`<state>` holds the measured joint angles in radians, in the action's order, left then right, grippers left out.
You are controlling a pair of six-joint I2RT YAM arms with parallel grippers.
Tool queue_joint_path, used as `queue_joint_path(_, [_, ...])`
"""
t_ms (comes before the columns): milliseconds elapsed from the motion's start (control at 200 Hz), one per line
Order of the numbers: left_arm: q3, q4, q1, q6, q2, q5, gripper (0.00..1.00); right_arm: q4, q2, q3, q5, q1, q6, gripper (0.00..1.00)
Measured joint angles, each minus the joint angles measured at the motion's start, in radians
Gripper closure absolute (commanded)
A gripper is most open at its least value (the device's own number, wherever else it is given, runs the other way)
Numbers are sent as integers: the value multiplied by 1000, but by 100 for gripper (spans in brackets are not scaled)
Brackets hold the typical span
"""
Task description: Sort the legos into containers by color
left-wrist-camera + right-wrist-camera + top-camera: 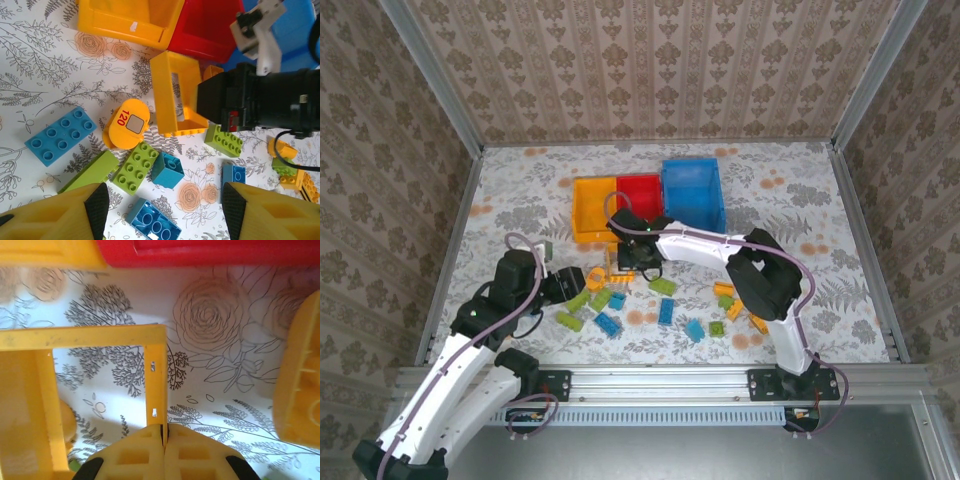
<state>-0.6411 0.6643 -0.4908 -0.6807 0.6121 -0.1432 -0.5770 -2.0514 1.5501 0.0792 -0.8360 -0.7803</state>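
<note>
1. Tabletop (800, 200): flower-patterned, and it carries everything below.
2. Blue bin (692, 165): the largest bin, two places to the right of the yellow-orange bin (582, 210).
3. Red bin (640, 195): touches the yellow-orange bin's right side.
4. Left gripper (164, 205): jaws apart and holding nothing. It hangs over the loose bricks (60, 135), on the near side of the yellow-orange bin.
5. Right gripper (163, 432): closed on one thin wall of the orange frame piece (161, 95).
6. Orange frame piece: just in front of the yellow-orange bin's near right corner.
   - Its long axis runs toward and away from that bin.
   - Its opening faces the right wrist camera, and we see the tabletop through it.
   - We cannot tell whether it lies flat or tipped.

Handling note: we judge the step in hand to be lifting the frame into the yellow-orange bin.
- The hold is on a single narrow wall, so the frame may swing.
- We would raise it slowly and straight up until it clears the bin's rim.
- We would keep the long axis in line with the bin and let go low inside.
- We would keep the left gripper back meanwhile.
</note>
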Motion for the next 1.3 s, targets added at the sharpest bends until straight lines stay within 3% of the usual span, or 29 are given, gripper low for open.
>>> queue_joint_path(195, [-122, -31, -27, 15, 150, 6, 35, -90, 166, 52, 86, 55, 69, 100])
queue_joint_path(430, [-435, -100, -185, 115, 480, 80, 35, -108, 314, 53, 106, 327, 175, 100])
queue_joint_path(630, [-742, -111, -354, 241, 803, 199, 35, -164, 128, 176, 50, 446, 262, 100])
queue_joint_path(820, [-896, -96, -412, 301, 1009, 282, 35, -239, -82, 350, -5, 483, 310, 100])
queue_joint_path(1055, [-939, -62, -414, 316, 1080, 325, 36, -340, -283, 608, -21, 498, 341, 100])
queue_joint_path(1220, [-939, -59, -420, 316, 1080, 340, 36, -381, -335, 648, -20, 498, 341, 94])
queue_joint_path(1300, [-936, -58, -420, 315, 1079, 346, 36, -393, -349, 650, -20, 498, 341, 86])
